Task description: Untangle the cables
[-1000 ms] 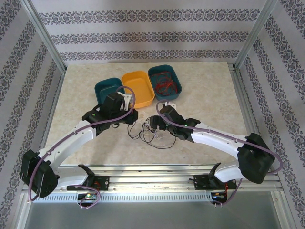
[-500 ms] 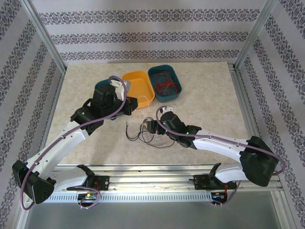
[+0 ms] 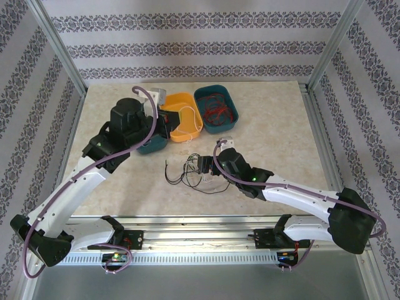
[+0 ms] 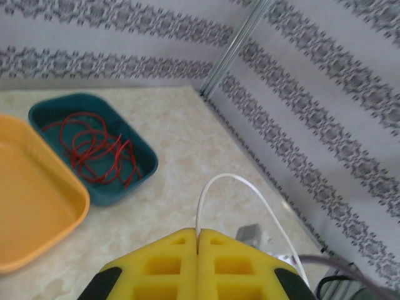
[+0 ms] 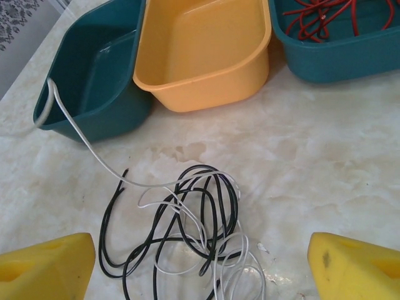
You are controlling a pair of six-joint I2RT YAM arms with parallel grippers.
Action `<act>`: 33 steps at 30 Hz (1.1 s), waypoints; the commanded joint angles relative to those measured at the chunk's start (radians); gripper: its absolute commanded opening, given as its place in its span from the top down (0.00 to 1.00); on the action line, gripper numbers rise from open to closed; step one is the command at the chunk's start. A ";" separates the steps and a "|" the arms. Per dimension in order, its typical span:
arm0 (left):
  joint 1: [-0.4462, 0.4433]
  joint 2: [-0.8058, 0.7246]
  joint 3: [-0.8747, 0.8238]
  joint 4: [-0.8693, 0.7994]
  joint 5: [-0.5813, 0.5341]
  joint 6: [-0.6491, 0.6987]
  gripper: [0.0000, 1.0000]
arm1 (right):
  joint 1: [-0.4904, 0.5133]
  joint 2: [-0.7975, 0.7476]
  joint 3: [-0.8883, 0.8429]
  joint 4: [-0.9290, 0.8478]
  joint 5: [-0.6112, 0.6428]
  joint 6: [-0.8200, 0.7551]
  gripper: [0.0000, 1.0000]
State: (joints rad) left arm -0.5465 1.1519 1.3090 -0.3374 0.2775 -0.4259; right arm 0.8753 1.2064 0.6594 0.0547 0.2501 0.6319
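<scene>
Three oval plastic trays sit in a row on the marbled tabletop [image 5: 325, 156]: a teal tray [image 5: 94, 106], an orange-yellow tray [image 5: 200, 81] and a second teal tray [image 5: 337, 59] holding loose red wires [image 4: 94, 147]. High above the trays, the left gripper [image 4: 197, 240] is pinched fully closed on a thin white wire [image 4: 197, 215], which runs down into a knot of black and white wires [image 5: 187, 231] lying on the tabletop just in front of the trays. The right gripper [image 5: 200, 269] hovers at that knot, jaws spread wide, holding nothing.
</scene>
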 commanded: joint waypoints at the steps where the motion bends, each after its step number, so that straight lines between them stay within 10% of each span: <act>1: 0.011 0.004 0.076 0.073 0.024 0.029 1.00 | 0.009 0.011 -0.008 0.008 0.028 0.000 0.12; 33: 0.011 0.163 0.518 0.261 -0.051 0.210 1.00 | 0.004 0.131 0.054 -0.024 0.043 0.023 0.07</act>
State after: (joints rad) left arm -0.5465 1.3025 1.7622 -0.1417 0.2337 -0.2600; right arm 0.8749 1.3277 0.6827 0.0414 0.2722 0.6514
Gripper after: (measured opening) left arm 0.043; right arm 0.927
